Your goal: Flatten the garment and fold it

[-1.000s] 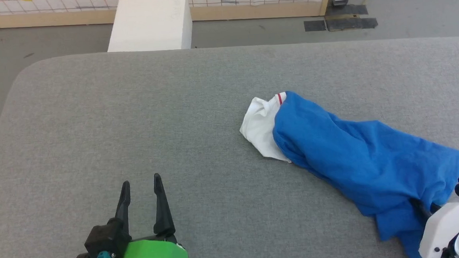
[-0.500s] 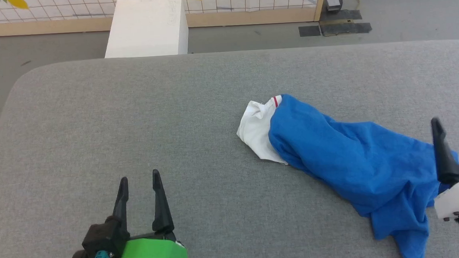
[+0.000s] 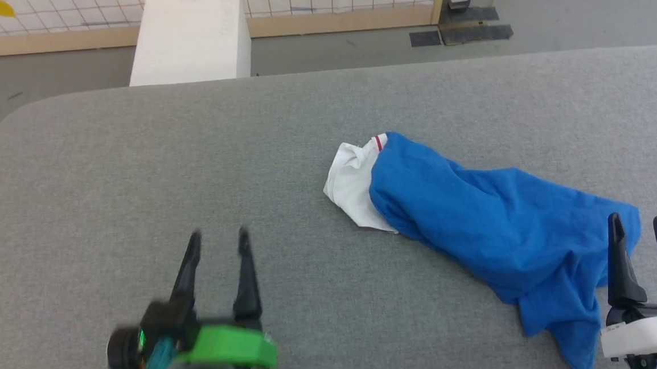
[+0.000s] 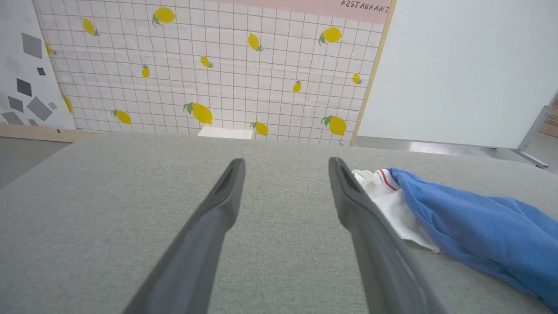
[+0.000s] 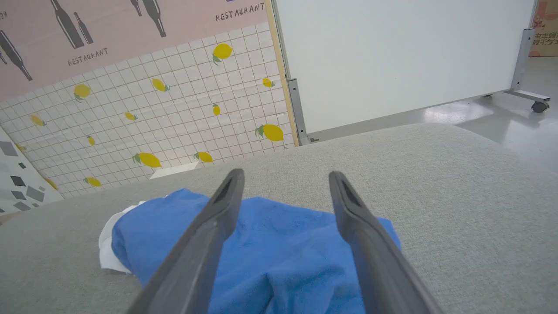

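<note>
Starting at the left, the left gripper sits over the near left part of the grey fabric-covered table. Its two dark fingers are apart and point toward the far edge. It is blurred in the head view. In the left wrist view the left gripper stands over bare grey surface, and its right finger overlaps the white cloth in that view; the head view places the gripper apart from the cloth.

Beyond the far edge, a white box stands on the floor, against a grid-patterned wall panel printed with lemons.

The garment lies right of the table's centre, crumpled into a long heap. It runs from mid-table toward the near right corner. Its left end is a bunched white sleeve with a thin red stripe at the top. The rest is royal-blue cloth, rumpled and not flat, and its lowest fold trails toward the near edge. The left wrist view shows the garment resting on the table to the right of that gripper's fingers.

The right gripper is at the near right corner, fingers spread and pointing toward the far edge, at the garment's right end. In the right wrist view the right gripper is spread over the blue heap. The fingers do not touch the cloth. A white board stands beyond the table there.
</note>
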{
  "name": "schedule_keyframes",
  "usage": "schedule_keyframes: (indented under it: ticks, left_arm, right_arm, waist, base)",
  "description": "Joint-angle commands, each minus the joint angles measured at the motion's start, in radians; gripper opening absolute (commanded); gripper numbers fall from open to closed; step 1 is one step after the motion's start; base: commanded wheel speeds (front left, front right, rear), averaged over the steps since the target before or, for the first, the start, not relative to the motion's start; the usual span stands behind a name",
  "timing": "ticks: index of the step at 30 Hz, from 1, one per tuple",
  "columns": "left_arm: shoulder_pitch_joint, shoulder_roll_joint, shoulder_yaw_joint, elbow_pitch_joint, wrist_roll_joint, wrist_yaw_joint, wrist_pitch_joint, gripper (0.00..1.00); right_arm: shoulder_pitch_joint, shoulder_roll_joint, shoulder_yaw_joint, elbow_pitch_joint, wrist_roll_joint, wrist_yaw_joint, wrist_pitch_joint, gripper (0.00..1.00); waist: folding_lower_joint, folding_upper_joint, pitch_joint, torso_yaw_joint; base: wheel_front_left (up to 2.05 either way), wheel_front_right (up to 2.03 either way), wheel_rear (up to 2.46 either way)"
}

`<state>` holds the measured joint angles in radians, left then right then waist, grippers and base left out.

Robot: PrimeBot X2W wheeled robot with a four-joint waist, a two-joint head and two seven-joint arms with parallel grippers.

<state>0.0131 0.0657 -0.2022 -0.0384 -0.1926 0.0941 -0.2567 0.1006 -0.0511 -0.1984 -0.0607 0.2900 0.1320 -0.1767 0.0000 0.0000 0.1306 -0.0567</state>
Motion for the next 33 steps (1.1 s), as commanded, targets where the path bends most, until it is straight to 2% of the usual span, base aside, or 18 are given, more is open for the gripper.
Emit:
schedule_keyframes:
  ticks: [1, 5, 9, 13, 16, 22, 31, 33]
  left_arm:
    - [-0.064, 0.012, -0.009, 0.015, 0.018, -0.018, 0.011, 1.00]
    - [-0.230, 0.023, -0.062, 0.075, 0.039, -0.067, 0.134, 1.00]
    - [-0.398, 0.007, -0.107, 0.144, 0.035, -0.080, 0.286, 1.00]
    - [-0.527, -0.009, -0.163, 0.243, -0.026, -0.101, 0.457, 1.00]
    - [-0.598, -0.012, -0.203, 0.326, -0.028, -0.083, 0.564, 1.00]
    - [-0.656, -0.014, -0.232, 0.460, -0.045, -0.034, 0.696, 1.00]
    - [-0.691, -0.015, -0.263, 0.569, -0.141, 0.006, 0.763, 1.00]
    - [-0.699, -0.015, -0.283, 0.582, -0.160, 0.006, 0.758, 0.00]
  right_arm:
    - [-0.019, 0.001, -0.002, 0.002, -0.006, -0.001, -0.008, 1.00]
    - [-0.036, 0.001, -0.011, 0.002, -0.011, -0.001, -0.009, 1.00]
    - [-0.051, 0.001, -0.002, 0.006, -0.004, -0.001, -0.008, 1.00]
    - [-0.074, 0.001, 0.013, 0.009, 0.006, -0.001, -0.009, 1.00]
    - [-0.093, 0.001, 0.024, 0.011, 0.013, -0.001, -0.012, 1.00]
    - [-0.125, 0.001, 0.026, 0.033, 0.022, -0.001, -0.022, 1.00]
    - [-0.150, 0.001, 0.039, 0.063, 0.034, -0.001, -0.035, 1.00]
    - [-0.156, 0.001, 0.040, 0.067, 0.035, -0.001, -0.037, 1.00]
  waist:
    - [0.0000, 0.0000, 0.013, -0.007]
    - [0.0000, 0.0000, 0.046, -0.007]
    - [0.0000, 0.0000, 0.088, -0.011]
    - [0.0000, 0.0000, 0.137, -0.024]
    - [0.0000, 0.0000, 0.168, -0.042]
    - [0.0000, 0.0000, 0.207, -0.079]
    - [0.0000, 0.0000, 0.242, -0.116]
    - [0.0000, 0.0000, 0.246, -0.117]
  base:
    - [0.00, 0.00, 0.00]
    - [0.00, 0.00, 0.00]
    - [0.00, 0.00, 0.00]
    - [0.00, 0.00, 0.00]
    - [0.00, 0.00, 0.00]
    - [0.00, 0.00, 0.00]
    - [0.00, 0.00, 0.00]
    - [0.00, 0.00, 0.00]
